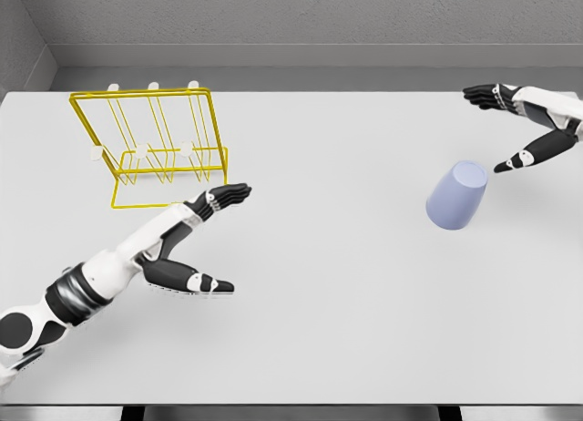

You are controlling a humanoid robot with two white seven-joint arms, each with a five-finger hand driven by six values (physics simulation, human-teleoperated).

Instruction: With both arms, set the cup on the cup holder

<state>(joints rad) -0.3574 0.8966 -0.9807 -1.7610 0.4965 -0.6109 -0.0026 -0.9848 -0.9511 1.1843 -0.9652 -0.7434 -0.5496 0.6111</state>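
The cup, a pale lilac tumbler, stands mouth-down on the right part of the white bench, its flat base uppermost and tilted a little toward the upper right. Nothing grips it. The right robot hand comes in from the right edge just above and to the right of the cup; its fingers are spread wide and hold nothing, with the upper fingers stretched to the left well above the cup and the thumb pointing down and left, its tip near the cup's base but apart from it.

The cup holder, a yellow wire rack with small white-tipped pegs, sits on the far left part of the bench, well apart from the cup. Its frame stands upright, with a flat yellow base outline lying on the bench in front of it.

The left robot hand reaches in from the lower left corner on a white arm with black joints. It too is open and empty: the long fingers extend toward the upper right, ending just beside the right front corner of the cup holder's base, while the thumb lies lower, pointing right. A grey wall runs behind the bench
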